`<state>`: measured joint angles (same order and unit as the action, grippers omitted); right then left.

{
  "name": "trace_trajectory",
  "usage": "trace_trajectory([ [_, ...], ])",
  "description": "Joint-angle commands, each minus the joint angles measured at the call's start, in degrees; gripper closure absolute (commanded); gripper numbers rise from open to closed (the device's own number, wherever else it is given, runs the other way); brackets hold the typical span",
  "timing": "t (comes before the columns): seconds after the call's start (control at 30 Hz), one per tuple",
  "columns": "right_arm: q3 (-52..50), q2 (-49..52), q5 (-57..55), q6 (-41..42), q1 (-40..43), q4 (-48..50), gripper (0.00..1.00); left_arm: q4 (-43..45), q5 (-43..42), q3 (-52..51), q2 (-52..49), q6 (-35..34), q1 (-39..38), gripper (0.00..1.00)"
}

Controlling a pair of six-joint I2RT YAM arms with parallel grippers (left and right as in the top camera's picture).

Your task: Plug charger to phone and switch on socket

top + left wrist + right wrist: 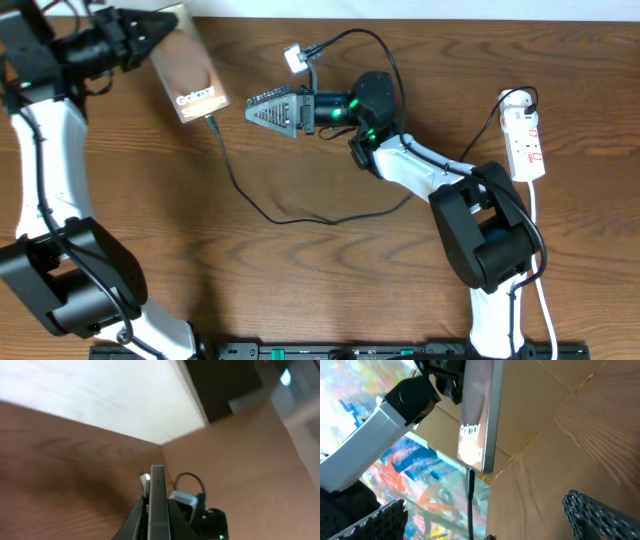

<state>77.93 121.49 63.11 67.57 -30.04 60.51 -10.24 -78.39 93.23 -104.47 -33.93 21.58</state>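
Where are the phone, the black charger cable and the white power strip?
phone (186,66): overhead view, on its brownish face above the lettering.
charger cable (470,505): right wrist view, the stretch hanging just below the phone.
power strip (524,135): overhead view, middle of its white body.

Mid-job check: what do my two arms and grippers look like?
Left arm and right arm: white shells, black joint housings, thin black cables. Green lights glow near the right wrist. Left gripper and right gripper are black; the right's fingers are ribbed, tapering.

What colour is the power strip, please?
The power strip is white with red markings, best seen in the overhead view.
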Motion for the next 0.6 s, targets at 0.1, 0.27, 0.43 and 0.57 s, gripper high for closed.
trace_trajectory([
  [0.1, 0.81, 0.24, 2.49, -0.28, 1.97, -0.35, 0.01, -16.98, 9.27, 0.33, 0.63, 14.78, 0.98, 0.92],
  [0.27, 0.81, 0.24, 2.84, -0.37, 2.75, -3.04, 0.01, -29.22, 21.18, -0.17, 0.59, 20.39, 0.26, 0.93],
  [0.43, 0.81, 0.24, 4.17, -0.57, 3.34, -3.10, 0.01, -29.94, 25.42, -4.26, 0.31, 20.44, -0.17, 0.93],
  [0.57, 0.81, 0.24, 4.81, -0.63, 3.50, -3.13, 0.01, -29.40, 26.47, -8.11, -0.39, 22.38, -0.17, 0.93],
])
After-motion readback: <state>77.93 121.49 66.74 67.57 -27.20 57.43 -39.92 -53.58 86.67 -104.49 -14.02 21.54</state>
